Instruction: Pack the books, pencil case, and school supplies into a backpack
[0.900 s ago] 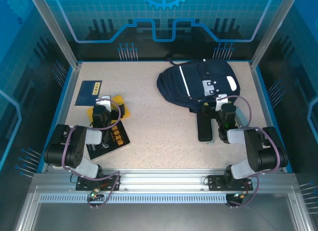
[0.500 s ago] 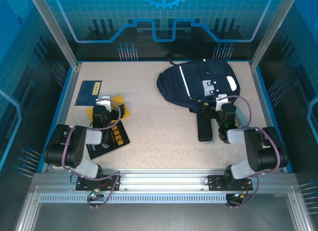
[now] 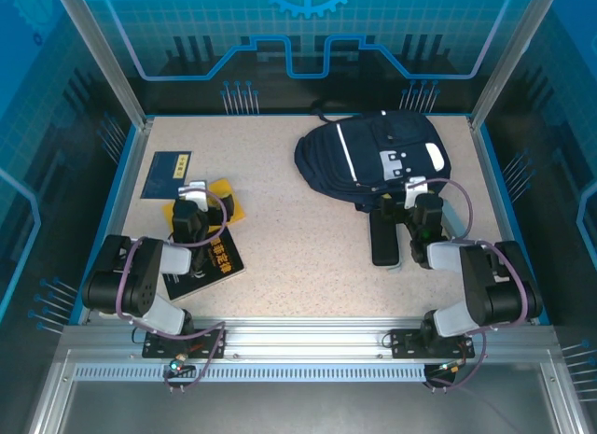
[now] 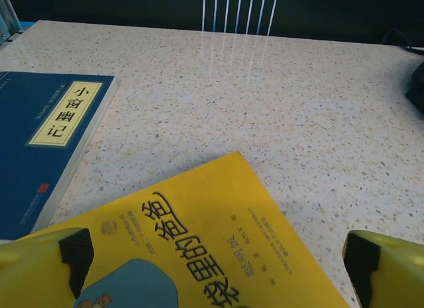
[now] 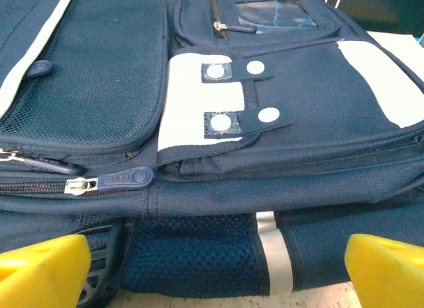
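The navy backpack (image 3: 373,159) lies flat at the back right, its straps (image 3: 382,240) trailing toward me. My right gripper (image 3: 417,191) is open at its near edge; in the right wrist view the backpack (image 5: 265,122) sits just beyond the open gripper (image 5: 212,271), with a zipper pull (image 5: 109,180) at left. Three books lie at left: navy (image 3: 168,173), yellow (image 3: 227,201) and black (image 3: 213,259). My left gripper (image 3: 193,193) hangs open over the yellow book (image 4: 199,235), with the navy book (image 4: 40,142) to its left. A black case and a pale teal item are in view by my right arm.
Bare speckled table (image 3: 298,219) separates the books from the backpack. A blue rim (image 3: 121,187) and metal posts (image 3: 107,70) bound the table. My left arm (image 3: 140,280) covers part of the black book.
My left gripper has shifted very slightly to the left over the yellow book. The right arm, backpack and books have stayed put.
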`<control>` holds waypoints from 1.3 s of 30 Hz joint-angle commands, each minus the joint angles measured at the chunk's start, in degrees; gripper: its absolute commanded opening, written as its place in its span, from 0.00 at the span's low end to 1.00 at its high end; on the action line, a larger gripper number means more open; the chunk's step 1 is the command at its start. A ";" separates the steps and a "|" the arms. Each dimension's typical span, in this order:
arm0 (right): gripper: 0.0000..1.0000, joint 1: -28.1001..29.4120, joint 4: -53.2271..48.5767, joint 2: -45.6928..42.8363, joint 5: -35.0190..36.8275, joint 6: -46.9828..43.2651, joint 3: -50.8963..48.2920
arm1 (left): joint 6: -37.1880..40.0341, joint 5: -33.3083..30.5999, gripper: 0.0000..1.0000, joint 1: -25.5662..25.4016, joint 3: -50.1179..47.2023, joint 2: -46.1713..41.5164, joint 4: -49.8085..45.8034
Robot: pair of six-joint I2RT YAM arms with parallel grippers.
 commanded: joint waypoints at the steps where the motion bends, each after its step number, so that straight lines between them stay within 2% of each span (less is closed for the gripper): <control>1: 1.00 -0.70 -8.46 -6.53 1.38 0.86 3.65 | 0.14 -1.64 0.99 0.57 -1.74 -5.15 2.12; 5: 1.00 -0.30 -21.36 -12.65 4.26 6.99 8.80 | -0.39 -3.36 0.99 0.41 1.93 -12.71 -10.45; 7: 1.00 0.19 -35.61 -13.42 8.78 14.22 15.62 | -3.38 -4.91 0.99 0.31 5.29 -16.32 -19.15; 9: 1.00 0.63 -45.76 -12.59 10.89 20.69 21.89 | -7.93 -5.15 0.99 0.35 9.24 -19.64 -28.79; 12: 1.00 1.77 -53.83 -9.41 3.52 24.50 30.05 | -15.96 -3.78 0.99 0.40 15.40 -23.03 -42.44; 18: 0.98 11.17 -66.10 4.84 -0.49 27.88 47.94 | -24.10 3.59 0.99 0.41 24.23 -24.09 -59.64; 22: 0.96 16.81 -68.02 15.39 -2.05 29.58 58.33 | -25.39 9.38 0.99 0.40 28.39 -23.90 -66.15; 25: 0.94 18.76 -69.65 23.23 -2.29 31.52 65.80 | -25.76 12.77 0.99 0.40 29.13 -24.20 -67.36; 30: 0.89 19.51 -73.89 36.87 -4.44 33.17 79.61 | -25.05 13.49 0.99 0.34 28.14 -24.86 -68.07; 36: 0.88 19.51 -81.51 52.21 -2.80 32.63 98.19 | -25.02 15.18 0.99 0.27 28.18 -24.07 -68.12; 39: 0.88 19.76 -86.33 58.89 -6.27 31.07 105.93 | -25.04 15.66 0.99 0.22 28.99 -23.22 -68.88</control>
